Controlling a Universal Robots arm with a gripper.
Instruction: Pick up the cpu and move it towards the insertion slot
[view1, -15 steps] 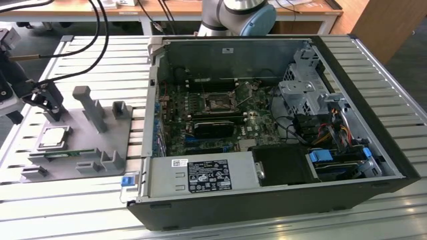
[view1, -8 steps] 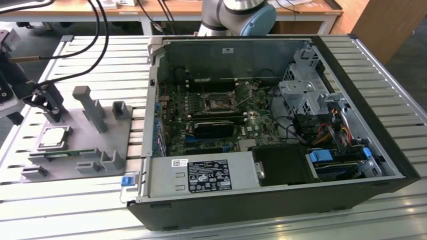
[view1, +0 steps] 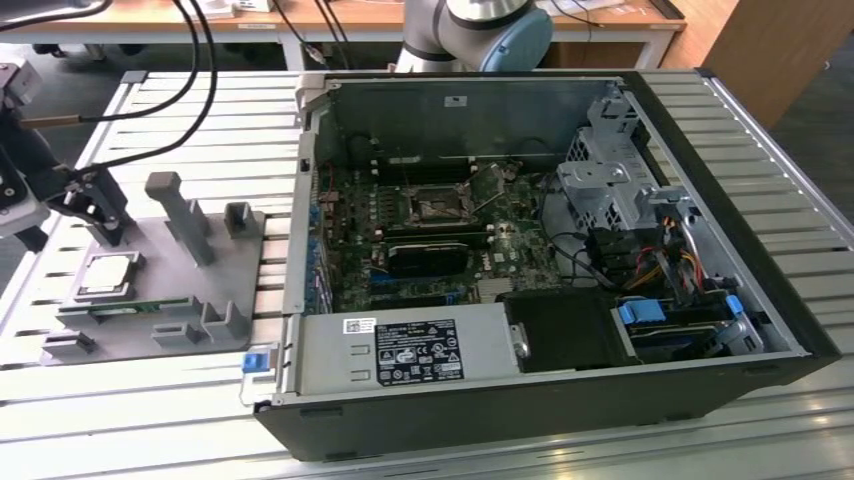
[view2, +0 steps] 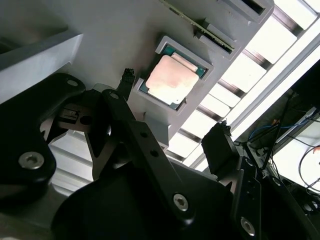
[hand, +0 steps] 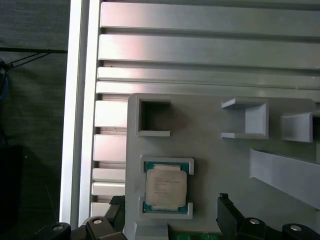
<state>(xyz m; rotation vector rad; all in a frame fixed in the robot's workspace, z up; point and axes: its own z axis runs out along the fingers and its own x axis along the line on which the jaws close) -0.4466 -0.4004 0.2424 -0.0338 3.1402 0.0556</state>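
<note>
Gripper (hand: 170, 201) above cpu (hand: 165, 187) in grey tray (hand: 210, 165), jaws wide w/ nothing held (cpu print illegible).

The claw (view2: 174, 109) is matte black, built of flat angular links pinned with silver socket-head screws (view2: 180, 201). In the exterior view, the arm's joint (view1: 461, 25) is silver-grey with a pale blue cap (view1: 525, 42). Black cables (view1: 207, 60) run towards its wrist.

Gripper (hand: 170, 204) fingers (hand: 227, 215) cut off by the first wrist view's edge; insertion slot (view1: 437, 207) lever too small to tell.
</note>
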